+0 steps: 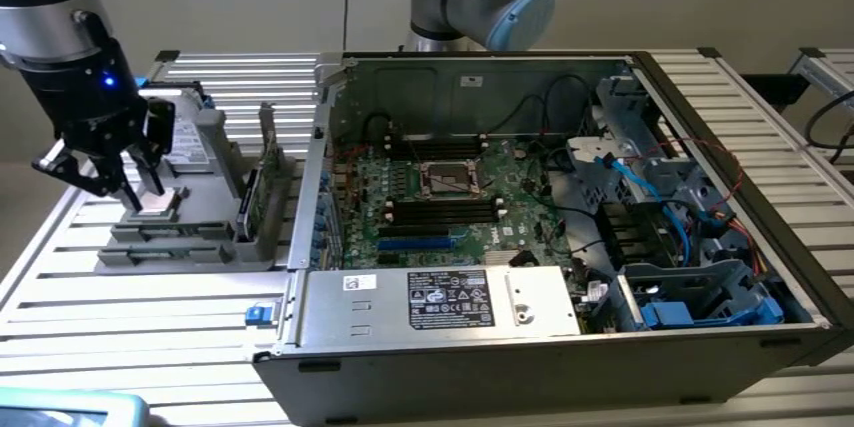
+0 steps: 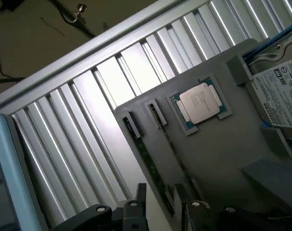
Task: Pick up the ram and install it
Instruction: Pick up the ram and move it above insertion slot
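Two thin dark-green ram sticks stand on edge in slots of a grey holder [image 2: 223, 149]: one ram stick [image 2: 145, 147] and a second stick [image 2: 171, 140] beside it. In the exterior view the ram sticks [image 1: 248, 199] rise at the holder's side nearest the camera. My gripper [image 1: 123, 192] hangs open above the holder [image 1: 174, 242], over the ends of the sticks and apart from a silver processor chip [image 1: 160, 205]. Its two fingers are apart, with nothing held between them.
An open computer case [image 1: 307, 297] lies to the exterior view's right, with the motherboard [image 1: 441, 202] and its black memory slots [image 1: 434, 209] exposed. A hard drive [image 2: 281, 89] and the processor chip [image 2: 201, 103] sit on the holder. The slatted aluminium table [image 2: 78, 139] surrounds it.
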Robot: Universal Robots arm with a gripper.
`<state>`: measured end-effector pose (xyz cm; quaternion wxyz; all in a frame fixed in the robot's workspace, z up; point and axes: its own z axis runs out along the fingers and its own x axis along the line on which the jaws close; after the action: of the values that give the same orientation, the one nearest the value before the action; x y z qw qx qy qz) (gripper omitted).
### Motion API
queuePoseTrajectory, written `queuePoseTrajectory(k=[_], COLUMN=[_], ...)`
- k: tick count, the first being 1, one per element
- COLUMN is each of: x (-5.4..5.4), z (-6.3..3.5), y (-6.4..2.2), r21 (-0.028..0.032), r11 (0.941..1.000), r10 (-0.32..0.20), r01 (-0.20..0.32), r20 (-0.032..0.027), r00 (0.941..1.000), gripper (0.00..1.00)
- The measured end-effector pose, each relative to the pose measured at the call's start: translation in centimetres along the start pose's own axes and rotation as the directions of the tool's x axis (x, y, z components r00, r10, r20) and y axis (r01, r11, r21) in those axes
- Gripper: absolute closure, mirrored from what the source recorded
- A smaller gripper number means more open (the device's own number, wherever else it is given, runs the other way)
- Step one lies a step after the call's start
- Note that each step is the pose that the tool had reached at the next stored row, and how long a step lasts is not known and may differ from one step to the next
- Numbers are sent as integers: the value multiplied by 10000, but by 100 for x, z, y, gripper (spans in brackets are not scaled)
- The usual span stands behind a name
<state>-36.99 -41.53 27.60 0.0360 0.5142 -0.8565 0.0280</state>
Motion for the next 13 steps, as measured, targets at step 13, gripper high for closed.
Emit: queuePoseTrajectory(k=[13], x=[0], z=[1], y=[5], r21=[-209], r11=[9968], r10=[-762], r01=[774], r20=[549], r00=[9956], gripper=[64])
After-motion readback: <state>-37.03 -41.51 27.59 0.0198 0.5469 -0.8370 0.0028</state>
